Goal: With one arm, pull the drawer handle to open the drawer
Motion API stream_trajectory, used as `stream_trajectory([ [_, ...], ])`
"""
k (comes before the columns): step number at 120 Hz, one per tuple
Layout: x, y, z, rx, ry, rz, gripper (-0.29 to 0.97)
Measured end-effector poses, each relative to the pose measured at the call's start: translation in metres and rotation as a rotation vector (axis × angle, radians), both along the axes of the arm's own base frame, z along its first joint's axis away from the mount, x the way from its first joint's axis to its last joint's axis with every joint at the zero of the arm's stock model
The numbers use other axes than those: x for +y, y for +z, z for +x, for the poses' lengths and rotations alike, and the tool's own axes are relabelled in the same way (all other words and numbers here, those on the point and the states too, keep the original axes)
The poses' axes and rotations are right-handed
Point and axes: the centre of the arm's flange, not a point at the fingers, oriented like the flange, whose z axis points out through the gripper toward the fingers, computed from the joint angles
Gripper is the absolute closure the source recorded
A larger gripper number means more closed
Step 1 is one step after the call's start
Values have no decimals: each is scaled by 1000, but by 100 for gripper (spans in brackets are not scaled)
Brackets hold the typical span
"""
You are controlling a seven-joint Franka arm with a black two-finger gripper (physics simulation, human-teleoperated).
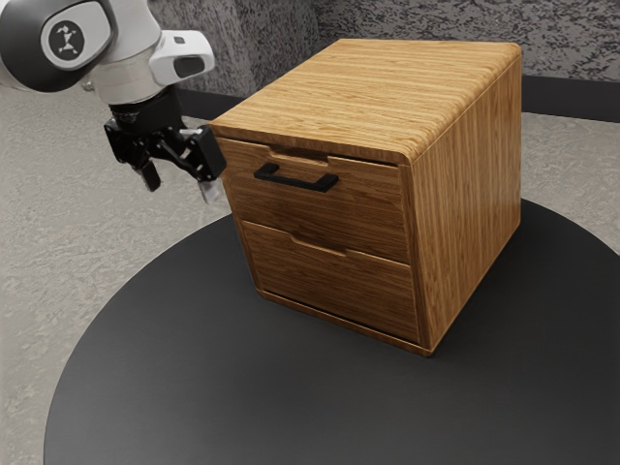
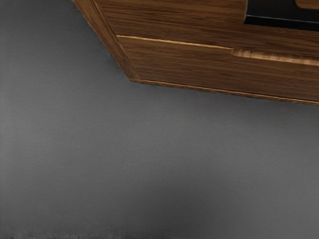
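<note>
One black handle (image 1: 296,178), long axis horizontal

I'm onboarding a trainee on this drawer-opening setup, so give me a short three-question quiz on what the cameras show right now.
1. True or false: the black two-finger hand is shut on the black bar handle.
2. Multiple choice: which drawer of the light-brown wooden cabinet carries that handle? A) upper B) lower C) both
3. Fill in: the hand hangs to the exterior view's ____ of the handle.
Key: 1 false, the hand is open and apart from the handle; 2 A; 3 left.
</note>
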Motion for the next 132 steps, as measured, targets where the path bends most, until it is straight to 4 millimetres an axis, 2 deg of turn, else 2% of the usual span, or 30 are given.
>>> stream_trajectory([
  [11,-2,0,0,2,8,0,0],
  [32,-21,1,1,0,-8,-6,0],
  [35,-23,12,-2,-20,-9,-7,0],
  [42,-26,64,-17,-117,-6,-5,0],
  [46,-28,84,-25,-155,1,-10,0],
  [52,-33,103,-37,-191,32,-28,0],
  [58,-48,118,-51,-222,72,-77,0],
  [68,-68,128,-59,-244,176,-142,0],
  [93,-71,123,-50,-268,510,-218,0],
  [108,-88,122,-49,-284,620,-262,0],
  [114,-88,102,-57,-270,664,-273,0],
  [125,-92,25,-74,-270,710,-315,0],
  [132,-94,3,-80,-323,740,-367,0],
])
